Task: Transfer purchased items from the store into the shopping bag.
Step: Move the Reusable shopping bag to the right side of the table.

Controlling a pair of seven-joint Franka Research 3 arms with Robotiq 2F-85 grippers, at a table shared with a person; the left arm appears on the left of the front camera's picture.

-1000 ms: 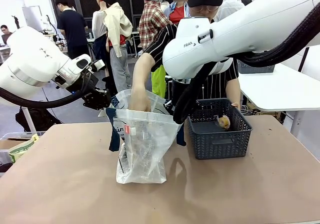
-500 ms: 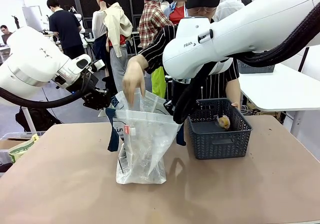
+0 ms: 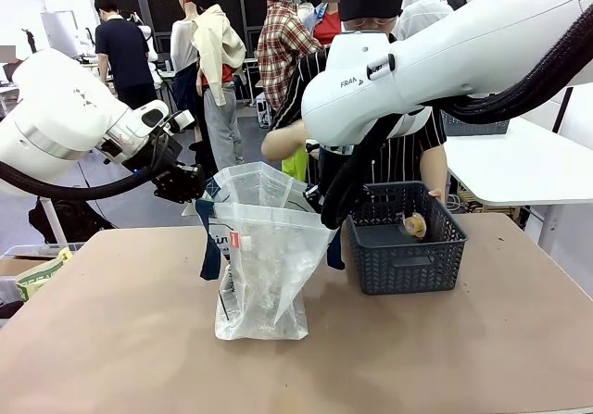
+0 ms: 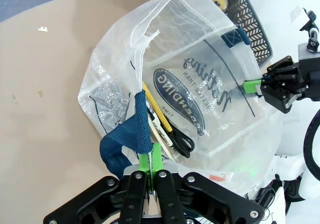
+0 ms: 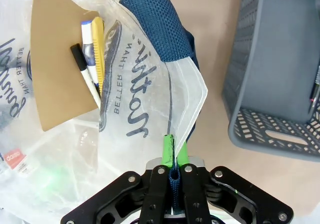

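Translucent shopping bag is standing mid table, left gripper and right gripper each pinching its rim; best pulling evenly, mouth wide.

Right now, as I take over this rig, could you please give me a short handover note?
Left end effector: shut on the shopping bag's blue strap.
Right end effector: shut on the other strap; the bag stands open on the table.
Done: flat brown box is in the bag.
Left: a few small items lie in the basket.
The person's hand is raised behind the bag.
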